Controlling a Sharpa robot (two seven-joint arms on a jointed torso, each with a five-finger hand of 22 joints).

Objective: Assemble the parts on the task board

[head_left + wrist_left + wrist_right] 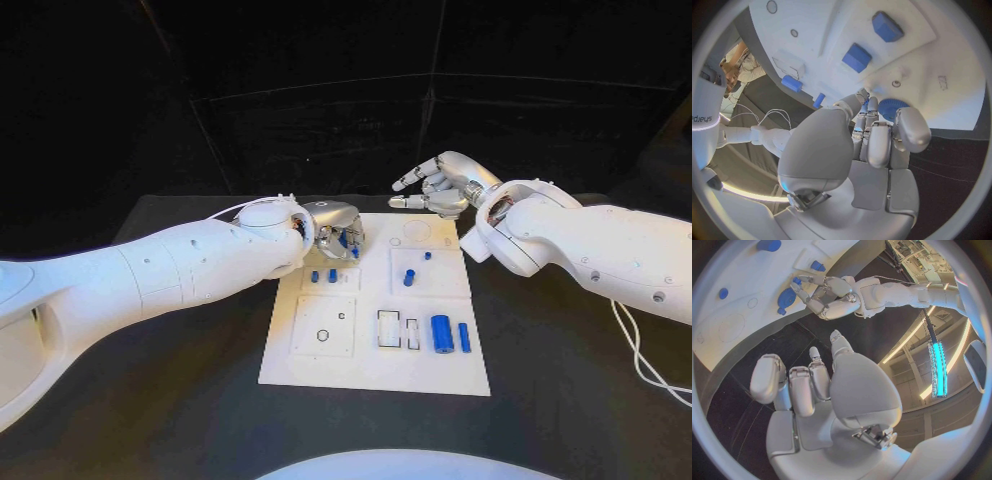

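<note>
I had the left hand [335, 228] over the far-left corner of the task board [375, 372], its fingers curled down onto a round blue part [893, 108] that sat right at the fingertips in the left wrist view; I judged it touching that part, though I could not tell if it truly gripped it. The right hand [440, 185] hung off the board's far edge, at about twelve o'clock from the board's centre, fingers apart and holding nothing. So the left hand was plainly the nearer one. The remaining parts lay toward me from it: two small pegs [323, 275] just at its six o'clock, and the large blue cylinder [441, 334] with a slimmer blue bar [464, 337] at roughly five o'clock, both with their long axes running near-to-far on the board. My reading was that the left hand should finish its work before either reached for those.
</note>
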